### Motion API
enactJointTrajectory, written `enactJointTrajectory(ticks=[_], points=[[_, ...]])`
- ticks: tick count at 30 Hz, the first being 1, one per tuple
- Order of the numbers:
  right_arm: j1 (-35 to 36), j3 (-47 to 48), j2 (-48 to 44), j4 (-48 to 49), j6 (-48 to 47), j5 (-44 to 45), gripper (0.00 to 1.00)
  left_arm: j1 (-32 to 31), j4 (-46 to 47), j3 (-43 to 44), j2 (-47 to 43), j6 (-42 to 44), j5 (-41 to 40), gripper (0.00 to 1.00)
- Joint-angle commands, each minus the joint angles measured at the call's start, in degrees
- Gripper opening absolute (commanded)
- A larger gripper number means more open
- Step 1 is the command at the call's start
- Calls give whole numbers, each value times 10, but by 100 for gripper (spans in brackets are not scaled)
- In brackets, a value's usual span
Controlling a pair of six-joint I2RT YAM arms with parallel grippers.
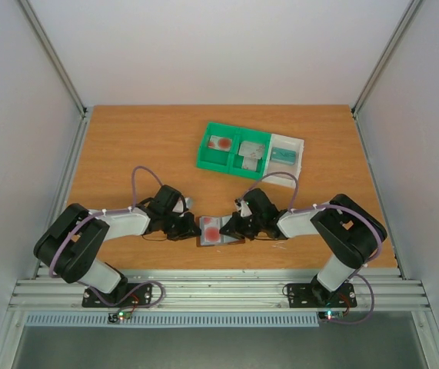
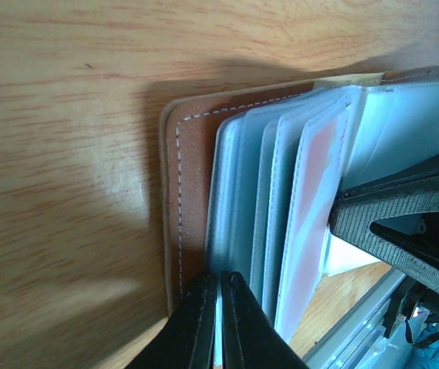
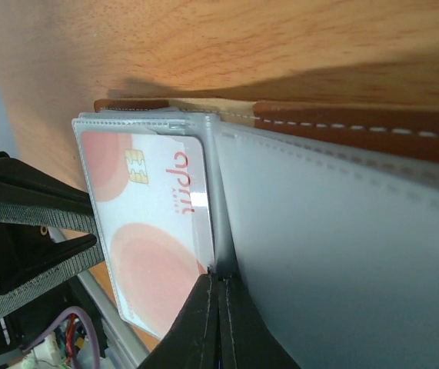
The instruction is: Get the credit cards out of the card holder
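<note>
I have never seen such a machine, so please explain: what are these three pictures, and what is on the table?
Two robot arms stand at the near edge of a wooden table. One picture looks down from above; the other two come from a camera on each wrist. Between the arms lies an open card holder, brown outside with clear sleeves. The left end effector is shut on a sleeve edge at one side. The right end effector is shut at the fold, beside a white card with red circles that is inside a sleeve. Farther back stands a green and white tray.
</note>
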Motion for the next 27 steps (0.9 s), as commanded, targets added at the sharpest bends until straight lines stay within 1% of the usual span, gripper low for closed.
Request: enactJointTrajectory(ticks=[1, 6, 13, 15, 17, 21, 24, 27], points=[[-15, -22, -9, 29, 17, -5, 1, -4, -49, -19, 11, 14, -57, 6], [-17, -20, -33, 7, 11, -7, 1, -4, -65, -18, -1, 11, -68, 10], [-18, -19, -42, 5, 8, -11, 1, -4, -92, -6, -22, 8, -70, 11], [-18, -16, -40, 3, 3, -13, 1, -4, -104, 1, -35, 5, -66, 14], [-17, -12, -31, 5, 0, -19, 4, -4, -120, 9, -54, 0, -67, 20], [-17, -15, -13, 36, 12, -31, 7, -4, -152, 29, -102, -9, -72, 25], [-17, -14, -8, 41, 13, -33, 8, -4, -174, 41, -136, -18, -80, 34], [-18, -14, -9, 40, 12, -33, 9, -4, -191, 47, -164, -23, -90, 36]])
